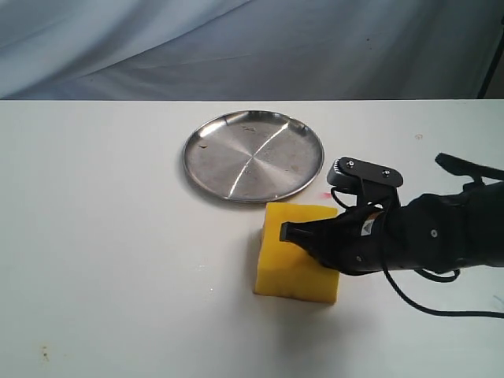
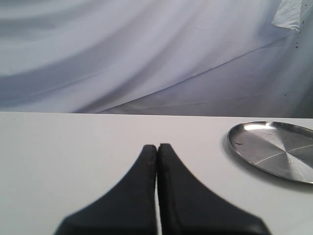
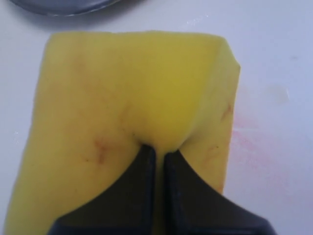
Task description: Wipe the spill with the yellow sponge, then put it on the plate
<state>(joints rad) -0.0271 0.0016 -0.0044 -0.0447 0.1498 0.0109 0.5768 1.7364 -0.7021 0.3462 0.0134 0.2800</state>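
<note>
The yellow sponge rests on the white table just in front of the steel plate. My right gripper is shut on the sponge, pinching a fold of its top between the black fingers. Faint brownish stains mark the sponge's top. No tan-brown spill shows; it is hidden or out of view. My left gripper is shut with nothing in it, well above bare table left of the plate, and does not appear in the exterior view.
A faint pink-red smear lies on the table beside the sponge. The right arm's black body and cable stretch to the right. A grey-blue cloth backdrop hangs behind the table's far edge.
</note>
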